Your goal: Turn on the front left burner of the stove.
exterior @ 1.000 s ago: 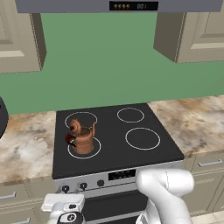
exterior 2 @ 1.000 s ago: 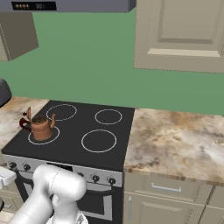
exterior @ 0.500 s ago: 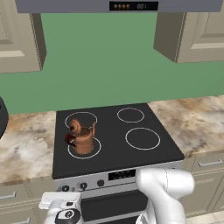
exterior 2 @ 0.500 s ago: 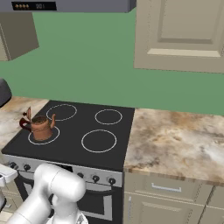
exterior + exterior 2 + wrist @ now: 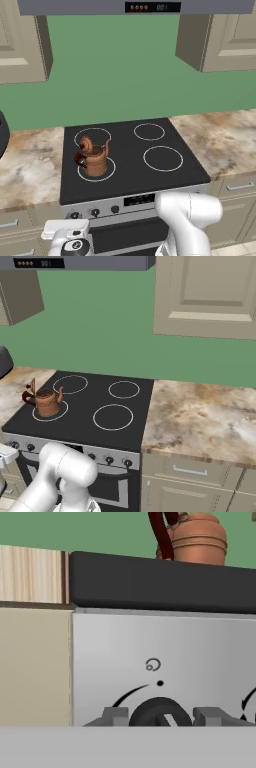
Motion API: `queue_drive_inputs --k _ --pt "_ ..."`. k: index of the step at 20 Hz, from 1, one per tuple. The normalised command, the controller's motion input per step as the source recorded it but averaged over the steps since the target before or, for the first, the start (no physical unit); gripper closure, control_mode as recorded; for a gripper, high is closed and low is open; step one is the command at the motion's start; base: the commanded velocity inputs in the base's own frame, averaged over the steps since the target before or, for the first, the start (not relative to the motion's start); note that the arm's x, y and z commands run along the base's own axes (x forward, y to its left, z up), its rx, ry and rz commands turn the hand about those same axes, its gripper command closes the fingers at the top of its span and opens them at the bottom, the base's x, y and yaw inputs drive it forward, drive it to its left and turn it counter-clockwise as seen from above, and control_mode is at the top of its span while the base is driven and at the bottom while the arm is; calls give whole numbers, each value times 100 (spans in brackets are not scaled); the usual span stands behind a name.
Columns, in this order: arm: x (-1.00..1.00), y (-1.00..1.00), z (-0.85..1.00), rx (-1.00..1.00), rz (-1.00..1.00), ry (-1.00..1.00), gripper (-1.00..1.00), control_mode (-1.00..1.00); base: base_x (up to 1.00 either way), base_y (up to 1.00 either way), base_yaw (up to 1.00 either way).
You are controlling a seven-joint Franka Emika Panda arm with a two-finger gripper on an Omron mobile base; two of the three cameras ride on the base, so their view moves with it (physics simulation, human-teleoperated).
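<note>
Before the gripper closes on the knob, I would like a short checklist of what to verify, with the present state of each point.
1. Knob lies between the two fingers: ok in the hand view, one finger on each side of it.
2. Gripper open enough to take the knob: ok, the fingers stand apart.
3. This is the knob for the front left burner: cannot tell for sure; it is the leftmost one on the stove panel.
4. Front left burner off now: ok, its disc is black.
5. Kettle sits on that burner: not ok if heating it is unwanted.
6. Fingers touching the knob: cannot tell.
</note>
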Motion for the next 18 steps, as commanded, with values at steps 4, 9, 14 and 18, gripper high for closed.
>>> queue_drive_inputs --k 4,9,14,18 --pt "27 2 -45 0 0 1 100 -100 0 0 0" --pt "21 1 -42 0 1 6 100 -100 0 0 0" --pt "0 0 -12 0 0 3 100 -100 0 0 0" --pt "0 0 -31 0 1 0 100 -100 0 0 0"
